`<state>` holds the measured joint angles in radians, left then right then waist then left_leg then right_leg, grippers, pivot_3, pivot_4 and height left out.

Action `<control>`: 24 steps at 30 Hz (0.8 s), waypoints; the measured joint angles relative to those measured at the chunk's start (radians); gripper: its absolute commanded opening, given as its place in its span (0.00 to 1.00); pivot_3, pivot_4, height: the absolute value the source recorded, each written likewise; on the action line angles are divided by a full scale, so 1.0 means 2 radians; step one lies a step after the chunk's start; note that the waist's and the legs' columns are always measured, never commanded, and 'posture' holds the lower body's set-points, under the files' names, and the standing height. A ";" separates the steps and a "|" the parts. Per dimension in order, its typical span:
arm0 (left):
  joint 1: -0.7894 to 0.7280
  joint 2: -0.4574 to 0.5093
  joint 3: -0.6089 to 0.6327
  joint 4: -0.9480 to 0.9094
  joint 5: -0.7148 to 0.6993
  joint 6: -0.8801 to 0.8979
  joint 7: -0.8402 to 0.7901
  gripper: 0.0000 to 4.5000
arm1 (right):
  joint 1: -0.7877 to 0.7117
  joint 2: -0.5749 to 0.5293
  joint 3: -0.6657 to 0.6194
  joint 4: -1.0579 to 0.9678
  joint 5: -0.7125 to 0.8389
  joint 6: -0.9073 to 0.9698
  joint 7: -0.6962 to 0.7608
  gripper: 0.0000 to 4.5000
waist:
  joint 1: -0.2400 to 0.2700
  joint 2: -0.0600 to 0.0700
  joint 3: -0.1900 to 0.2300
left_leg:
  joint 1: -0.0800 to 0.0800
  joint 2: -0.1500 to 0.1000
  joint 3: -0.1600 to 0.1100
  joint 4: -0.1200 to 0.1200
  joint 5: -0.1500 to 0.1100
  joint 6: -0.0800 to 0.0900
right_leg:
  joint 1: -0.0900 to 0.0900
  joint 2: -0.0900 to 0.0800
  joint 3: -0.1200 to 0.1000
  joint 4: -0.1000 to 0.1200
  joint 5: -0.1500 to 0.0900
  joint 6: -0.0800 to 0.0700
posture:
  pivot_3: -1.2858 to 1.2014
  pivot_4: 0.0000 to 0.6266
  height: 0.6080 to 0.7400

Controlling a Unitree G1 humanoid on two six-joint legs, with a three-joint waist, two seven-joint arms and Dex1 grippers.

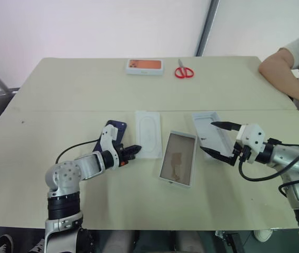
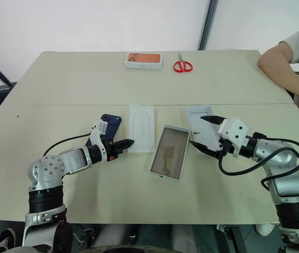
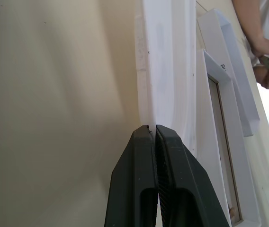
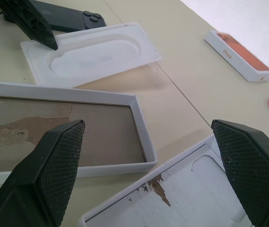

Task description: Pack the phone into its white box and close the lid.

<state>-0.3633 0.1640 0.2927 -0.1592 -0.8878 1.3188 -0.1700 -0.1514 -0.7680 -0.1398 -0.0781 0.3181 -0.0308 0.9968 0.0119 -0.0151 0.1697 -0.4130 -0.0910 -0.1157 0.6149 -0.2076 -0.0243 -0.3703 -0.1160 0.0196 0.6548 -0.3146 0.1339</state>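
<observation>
The dark blue phone [image 1: 115, 128] lies flat on the table, left of a flat white card [image 1: 148, 134]. My left gripper [image 1: 137, 149] is shut, its tips [image 3: 149, 137] pinching the left rim of that card, just beside the phone's near end. The white box [image 1: 178, 158], open with a brown torn floor, lies right of the card. Further right the lid [image 1: 205, 129] lies with its hollow side up. My right gripper [image 1: 207, 137] hangs wide open over the lid's near end, holding nothing.
A white box with an orange phone picture [image 1: 145, 66] and red scissors [image 1: 183, 71] lie at the table's far edge. A person's arm [image 1: 289, 68] rests on the far right corner. A seam crosses the table [image 1: 60, 110] behind the objects.
</observation>
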 measured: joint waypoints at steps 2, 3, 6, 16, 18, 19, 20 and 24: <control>0.000 -0.001 0.002 0.001 -0.004 0.001 0.000 0.01 | 0.000 0.000 0.000 0.000 0.000 0.000 0.000 1.00 | 0.000 0.000 0.000 | 0.000 0.000 0.000 0.000 0.000 0.000 | 0.000 0.000 0.000 0.000 0.000 0.000 | 0.52 0.24 1.00; 0.000 -0.002 0.004 0.001 -0.005 0.001 0.001 0.01 | 0.000 0.000 0.000 0.000 0.001 0.001 0.000 1.00 | 0.000 0.000 0.000 | 0.000 0.000 0.000 0.000 0.000 0.000 | 0.000 0.000 0.000 0.000 0.000 0.000 | 0.52 0.24 1.00; -0.006 -0.002 0.021 0.014 -0.019 0.005 0.001 0.01 | 0.026 0.002 0.002 -0.049 0.041 0.052 0.005 1.00 | 0.000 0.000 0.000 | 0.000 0.000 0.000 0.000 0.000 0.000 | 0.000 0.000 0.000 0.000 0.000 0.000 | 0.52 0.24 1.00; -0.037 0.031 0.066 0.038 -0.066 0.034 -0.003 0.01 | 0.087 0.032 0.097 -0.168 0.052 0.144 -0.020 1.00 | 0.001 0.000 0.000 | 0.000 0.000 0.000 0.000 0.000 0.000 | 0.000 0.000 0.000 0.000 0.000 0.000 | 0.52 0.24 1.00; -0.037 0.032 0.065 0.039 -0.066 0.033 -0.003 0.01 | 0.087 0.030 0.116 -0.167 0.034 0.147 -0.018 1.00 | 0.000 0.000 0.000 | 0.000 0.000 0.000 0.000 0.000 0.000 | -0.001 0.000 0.000 0.000 0.000 0.000 | 0.52 0.24 1.00; -0.037 0.032 0.063 0.039 -0.066 0.033 -0.003 0.00 | 0.087 0.030 0.126 -0.165 0.027 0.147 -0.017 0.94 | 0.000 0.000 0.000 | 0.000 0.000 0.000 -0.001 0.000 0.000 | -0.001 0.000 0.000 0.000 0.000 0.000 | 0.52 0.24 1.00; -0.037 0.032 0.060 0.039 -0.066 0.033 -0.003 0.00 | 0.086 0.030 0.134 -0.162 0.019 0.145 -0.014 0.88 | 0.000 0.000 0.000 | 0.000 0.000 0.000 -0.001 0.000 0.000 | -0.001 0.000 0.000 0.000 0.000 0.000 | 0.52 0.24 1.00; -0.035 0.030 0.056 0.038 -0.067 0.033 -0.003 0.00 | 0.071 0.015 0.158 -0.111 -0.024 0.114 0.004 0.47 | 0.000 -0.001 0.000 | 0.000 0.000 0.000 0.000 0.000 0.000 | -0.001 0.000 0.000 0.000 0.000 0.000 | 0.52 0.24 1.00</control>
<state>-0.4337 0.2233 0.4048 -0.0838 -1.0218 1.3843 -0.1762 -0.0104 -0.7385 0.1766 -0.3007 0.2711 0.1963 1.0058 0.0121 -0.0164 0.1704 -0.4133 -0.0916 -0.1159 0.6144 -0.2077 -0.0245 -0.3713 -0.1163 0.0196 0.6542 -0.3147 0.1340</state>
